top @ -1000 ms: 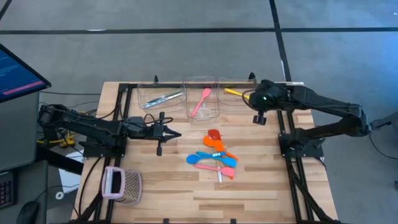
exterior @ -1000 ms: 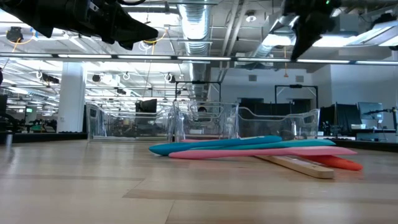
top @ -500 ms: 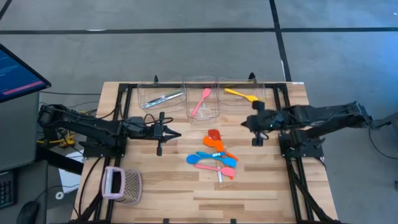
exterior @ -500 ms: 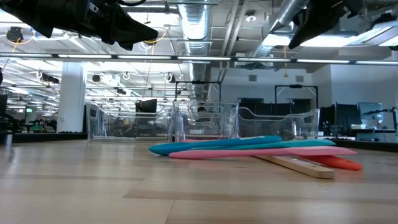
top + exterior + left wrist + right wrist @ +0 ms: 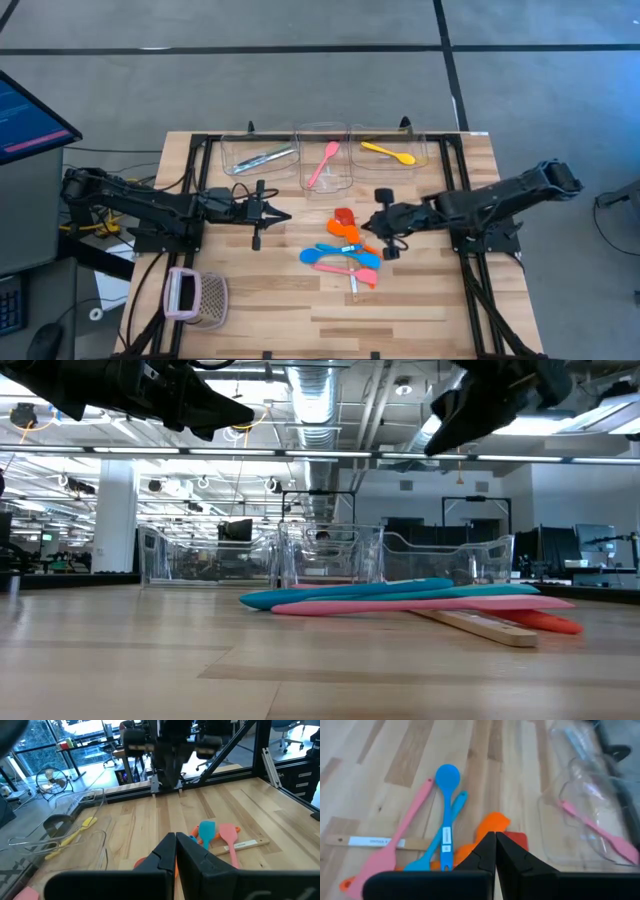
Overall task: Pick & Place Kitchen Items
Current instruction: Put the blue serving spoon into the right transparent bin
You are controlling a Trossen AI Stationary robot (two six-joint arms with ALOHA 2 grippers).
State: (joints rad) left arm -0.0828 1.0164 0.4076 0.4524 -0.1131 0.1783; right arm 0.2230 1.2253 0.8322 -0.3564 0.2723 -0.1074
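From above, the wooden desk (image 5: 420,300) carries three clear bins along its far edge. The left bin (image 5: 258,157) holds silvery cutlery (image 5: 262,157), the middle bin (image 5: 325,160) a pink spoon (image 5: 324,163), and the right bin (image 5: 390,150) a yellow spoon (image 5: 388,152). A heap of utensils (image 5: 345,250) lies at mid-desk: a red spatula head, orange, blue and pink pieces. The right pincer (image 5: 368,226) hangs just beside the heap's red end, fingers shut, holding nothing. The left pincer (image 5: 288,215) waits left of the heap, also shut and empty. A pink-and-white mesh basket (image 5: 197,296) sits near the front left corner.

At desk height, blue and pink spoons lie stacked on the wood (image 5: 400,596), a wooden handle (image 5: 478,626) under them; both arms hang overhead.

The left wrist camera shows that arm's fingers (image 5: 165,855) pressed together, with a blue and a pink spatula beyond.

The right wrist camera shows closed fingers (image 5: 486,851) over the orange piece (image 5: 492,826), beside a blue spoon (image 5: 446,795).
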